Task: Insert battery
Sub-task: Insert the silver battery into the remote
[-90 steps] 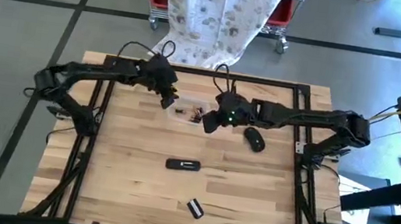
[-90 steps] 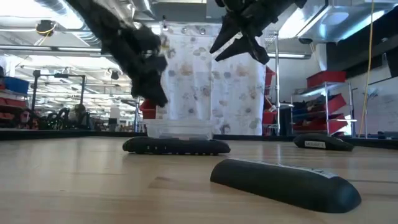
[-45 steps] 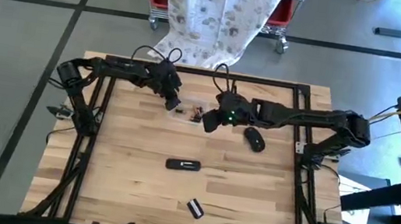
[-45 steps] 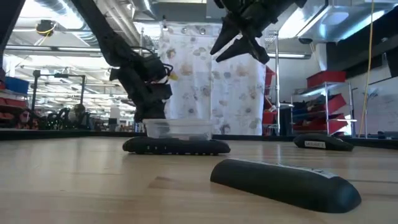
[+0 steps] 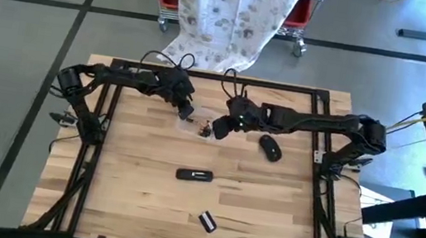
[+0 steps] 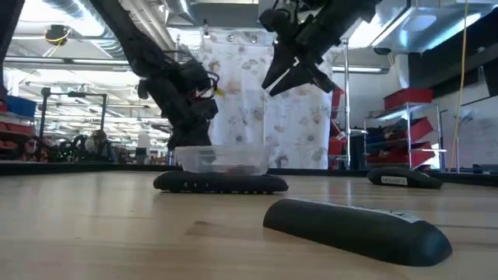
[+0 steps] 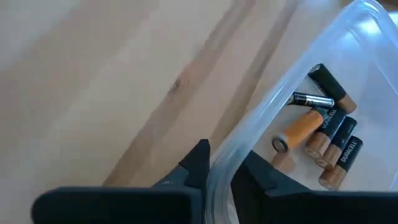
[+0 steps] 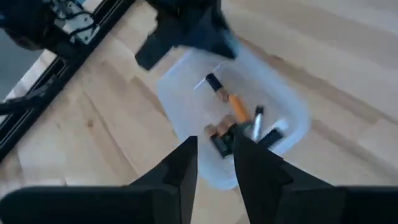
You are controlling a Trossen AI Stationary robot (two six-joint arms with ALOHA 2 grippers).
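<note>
High view: left gripper [image 5: 186,112] and right gripper [image 5: 220,130] flank the clear tub [image 5: 199,125] at the table's [image 5: 135,200] far middle; remote [image 5: 195,175] lies nearer. Left wrist: fingers [image 7: 199,163] clenched on the tub rim, batteries [image 7: 320,127] inside. Right wrist: jaws slightly parted above the batteries, holding nothing.

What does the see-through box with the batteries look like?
The clear plastic box is a small, shallow tub with rounded corners and a raised rim. It sits on the wooden table near the far edge, holding several batteries, black and copper, lying loose in a jumble. The left gripper pinches its rim, one finger inside and one outside. The right gripper hovers above it, fingers slightly apart.
</note>
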